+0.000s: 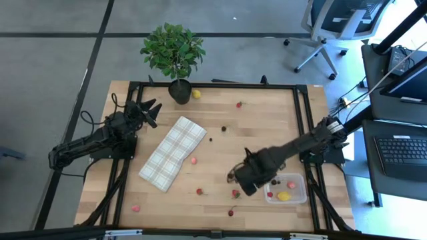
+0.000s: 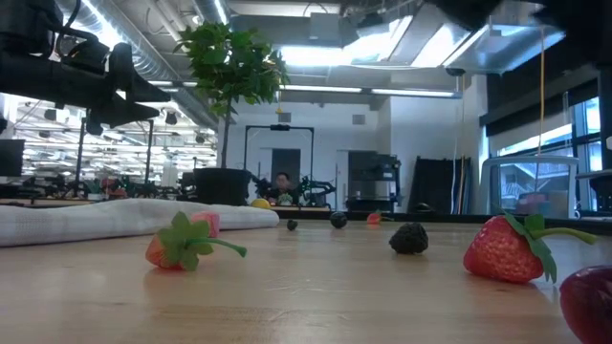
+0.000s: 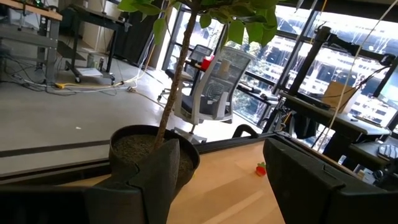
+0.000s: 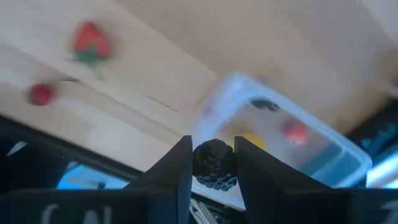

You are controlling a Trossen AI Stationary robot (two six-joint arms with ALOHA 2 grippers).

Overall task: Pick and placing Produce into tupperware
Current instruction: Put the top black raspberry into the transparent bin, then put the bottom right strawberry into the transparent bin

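Tupperware (image 1: 297, 197) with lemon (image 1: 284, 196), seemingly strawberry (image 1: 291, 185)

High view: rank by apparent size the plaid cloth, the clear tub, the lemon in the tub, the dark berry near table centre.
1. Plaid cloth
2. Clear tub
3. Lemon
4. Dark berry

All lie on the table at a similar distance from the camera, so the order is reliable.

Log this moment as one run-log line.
right gripper: shut on dark berry | near tupperware | left gripper: open, idle by plant
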